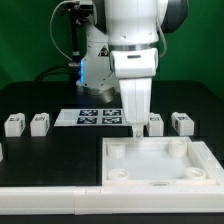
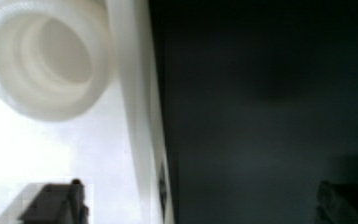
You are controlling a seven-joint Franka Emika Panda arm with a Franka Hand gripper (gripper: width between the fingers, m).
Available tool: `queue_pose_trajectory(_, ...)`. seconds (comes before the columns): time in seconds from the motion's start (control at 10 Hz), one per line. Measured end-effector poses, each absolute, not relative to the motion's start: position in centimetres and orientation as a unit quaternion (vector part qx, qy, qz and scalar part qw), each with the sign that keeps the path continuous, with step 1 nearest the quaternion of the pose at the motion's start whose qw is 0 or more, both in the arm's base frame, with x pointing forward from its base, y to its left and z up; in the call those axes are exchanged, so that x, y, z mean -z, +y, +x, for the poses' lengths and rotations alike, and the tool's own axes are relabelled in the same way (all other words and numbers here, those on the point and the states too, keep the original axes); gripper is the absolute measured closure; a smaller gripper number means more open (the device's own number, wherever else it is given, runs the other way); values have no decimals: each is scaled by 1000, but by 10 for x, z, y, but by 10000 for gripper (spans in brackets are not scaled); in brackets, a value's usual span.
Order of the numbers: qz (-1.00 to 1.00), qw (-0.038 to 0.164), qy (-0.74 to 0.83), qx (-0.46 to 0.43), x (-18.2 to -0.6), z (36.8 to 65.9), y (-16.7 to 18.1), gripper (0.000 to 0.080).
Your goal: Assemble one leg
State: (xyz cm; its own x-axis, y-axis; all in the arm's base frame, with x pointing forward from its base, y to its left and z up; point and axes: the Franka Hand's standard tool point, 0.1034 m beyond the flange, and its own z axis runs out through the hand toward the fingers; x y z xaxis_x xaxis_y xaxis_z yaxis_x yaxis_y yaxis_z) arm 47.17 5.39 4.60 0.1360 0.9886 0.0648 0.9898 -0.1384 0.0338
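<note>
**A:** The gripper [image 1: 137,127] hangs low over the back rim of the big white panel [image 1: 150,172]. Its jaws are spread wide with nothing in them. On the wrist view, that rim runs right between the two fingertips [image 2: 48,203].

**B:** And the leg [image 1: 155,122]?

**A:** It stands on the black table [image 1: 30,100], just beside the gripper on the exterior view's right, untouched. The other legs [image 1: 40,122] are lined up along the same row, two of them beyond the marker board [image 1: 95,117].

**B:** So where's the danger?

**A:** The closeness, I'd say. If the fingers pinch the rim and drag the panel, its back edge could knock that near leg over. A shallow bite on such a thin wall might also slip, and that would leave the corner socket [image 2: 51,60] skewed.
</note>
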Motion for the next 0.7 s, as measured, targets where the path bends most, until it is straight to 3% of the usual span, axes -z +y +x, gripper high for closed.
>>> queue_pose_trajectory(0.3, -775, 9, -631, 36, -46, 469, 53, 151)
queue_pose_trajectory(0.7, -910, 19, -412, 41, -48, 464, 63, 151)
